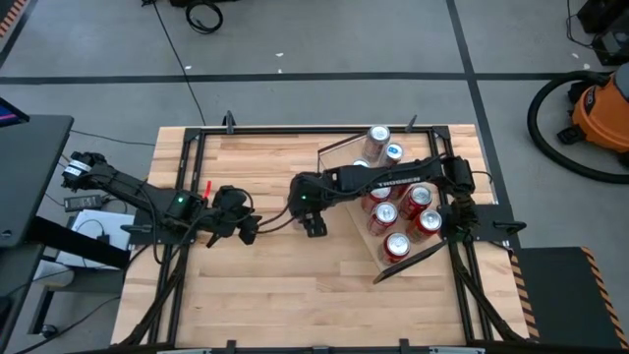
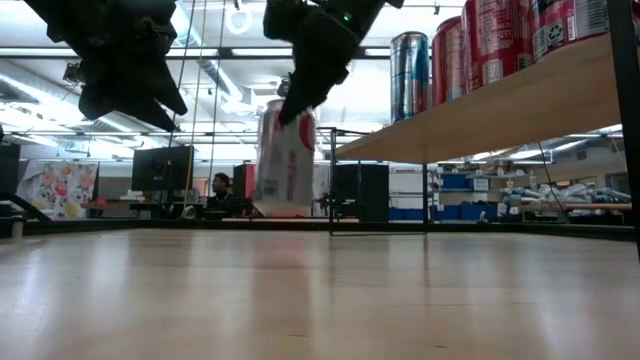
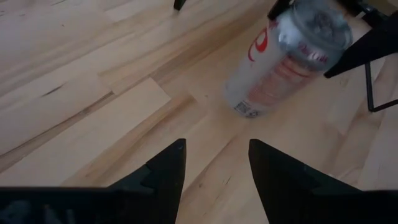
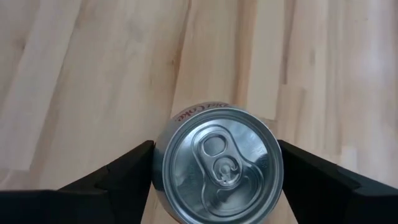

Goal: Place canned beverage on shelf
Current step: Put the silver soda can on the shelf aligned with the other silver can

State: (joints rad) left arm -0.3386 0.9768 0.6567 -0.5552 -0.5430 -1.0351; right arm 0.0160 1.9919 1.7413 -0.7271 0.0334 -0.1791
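The grasp is in hand: the right gripper (image 4: pixel 214 163) has its fingers one on each side of a silver can (image 4: pixel 217 165) — pressed to its wall, gripping it. The can is held in the air clear of the tabletop (image 1: pixel 295 285), long axis somewhat tilted, pull-tab end up. Next — I judge — a carry to the shelf (image 2: pixel 520 105), behind the gripper along its own arm; the left gripper (image 3: pixel 211 177) waits nearby, part-open and empty.

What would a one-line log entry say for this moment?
right claw: holding silver can above table | left claw: open, empty | shelf: holds cans
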